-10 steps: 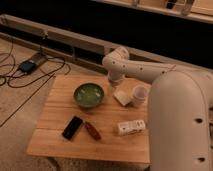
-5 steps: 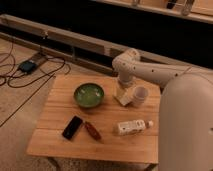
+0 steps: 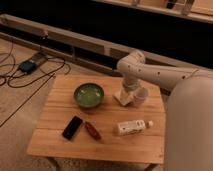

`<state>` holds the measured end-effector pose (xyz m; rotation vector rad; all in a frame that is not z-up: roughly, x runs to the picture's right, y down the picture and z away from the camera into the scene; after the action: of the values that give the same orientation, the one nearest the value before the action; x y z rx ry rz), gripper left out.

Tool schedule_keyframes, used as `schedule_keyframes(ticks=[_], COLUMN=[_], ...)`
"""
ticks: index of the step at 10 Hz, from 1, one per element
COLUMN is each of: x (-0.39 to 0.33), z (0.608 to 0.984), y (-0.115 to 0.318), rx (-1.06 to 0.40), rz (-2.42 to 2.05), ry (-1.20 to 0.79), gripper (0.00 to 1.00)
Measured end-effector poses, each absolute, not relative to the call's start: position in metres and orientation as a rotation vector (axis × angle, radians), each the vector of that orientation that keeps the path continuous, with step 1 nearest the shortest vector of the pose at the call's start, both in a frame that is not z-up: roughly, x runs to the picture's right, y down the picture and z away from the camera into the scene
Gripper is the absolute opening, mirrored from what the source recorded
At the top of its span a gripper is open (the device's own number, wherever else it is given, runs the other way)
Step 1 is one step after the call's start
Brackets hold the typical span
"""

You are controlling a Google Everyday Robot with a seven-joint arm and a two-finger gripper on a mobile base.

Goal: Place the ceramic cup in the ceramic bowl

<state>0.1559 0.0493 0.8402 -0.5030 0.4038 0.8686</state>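
Observation:
The ceramic cup point(image 3: 140, 96), small and off-white, stands upright on the wooden table point(image 3: 60, 107) at the right middle. The ceramic bowl point(image 3: 89, 95), glossy green, sits left of it near the table's centre and holds nothing. My gripper point(image 3: 129, 88) hangs down from the white arm point(image 3: 150, 74), which reaches in from the right. It is just above the cup's left rim and the flat whitish block point(image 3: 122, 97) beside the cup. The gripper's tip is in view.
A white labelled bottle point(image 3: 132, 127) lies on its side at the front right. A black phone point(image 3: 72, 127) and a reddish-brown object point(image 3: 92, 130) lie at the front. Cables and a black box point(image 3: 27, 66) are on the floor at left. A low ledge runs behind the table.
The arm has swung right and the gripper has come from behind the block to over the cup and block. The objects on the table have not moved.

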Motion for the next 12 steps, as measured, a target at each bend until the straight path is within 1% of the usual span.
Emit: schedule_keyframes(ticks=[3, 5, 6, 7, 9, 10, 12], x=[0.146, 0.156, 0.162, 0.17, 0.181, 0.184, 0.183], z=[0.856, 0.874, 0.88, 0.886, 0.89, 0.889, 0.883], y=[0.07, 0.082, 0.086, 0.089, 0.088, 0.087, 0.077], rx=[-0.518, -0.5, -0.489, -0.475, -0.446, -0.439, -0.414], rz=[0.889, 0.893, 0.895, 0.899, 0.905, 0.909, 0.9], ry=[0.387, 0.402, 0.413, 0.425, 0.442, 0.445, 0.44], gripper=[0.8, 0.8, 0.77, 0.69, 0.48, 0.4, 0.17])
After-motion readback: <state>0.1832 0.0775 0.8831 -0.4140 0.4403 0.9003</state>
